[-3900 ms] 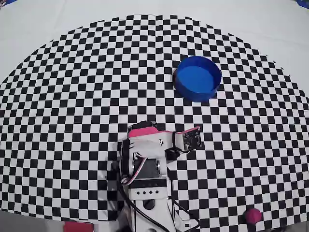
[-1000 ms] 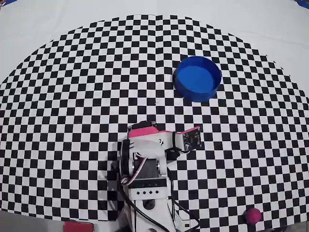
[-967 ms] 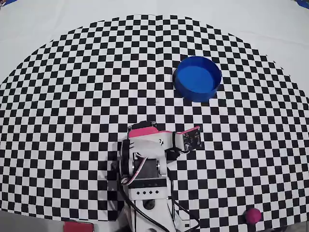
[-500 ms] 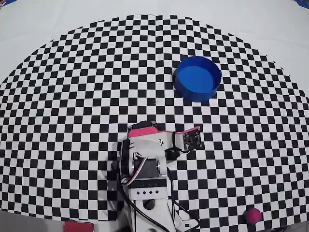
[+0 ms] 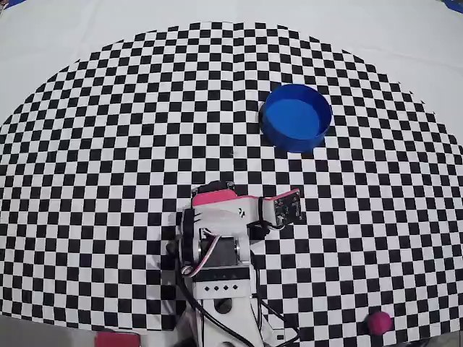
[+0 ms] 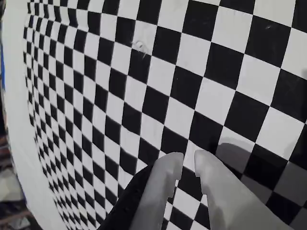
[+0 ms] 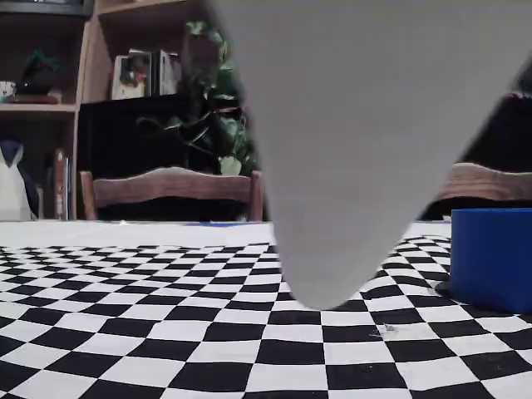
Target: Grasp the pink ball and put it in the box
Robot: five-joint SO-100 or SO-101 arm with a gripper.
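In the overhead view the white arm (image 5: 217, 246) sits folded near the bottom edge of the checkered tabletop (image 5: 108, 144), its base cut off by the frame. The arm's own body hides the jaws from above. In the wrist view the jaws (image 6: 188, 160) enter from the bottom edge, two pale grey fingers (image 6: 165, 179) with only a narrow slit between their tips, nearly pressed together and pinching nothing. They hang just above the checkered cloth, where a soft shadow lies to their right.

The pink ball (image 5: 378, 322) rests far off at the lower right corner of the overhead view, at the very edge of the checker pattern, well apart from the arm. Neither the wrist view nor the fixed view shows it.

The box (image 5: 296, 117) stands upright in the upper right part of the overhead view, its blue floor bare. In the fixed view only part of its wall (image 7: 492, 259) shows, cut off by the right edge. A large blurred grey shape (image 7: 357, 141) fills the middle of that view and hides most of the scene behind it; it is too close to make out. Behind it stand a chair (image 7: 170, 189), dim shelves (image 7: 50, 100) and a plant (image 7: 212, 125).
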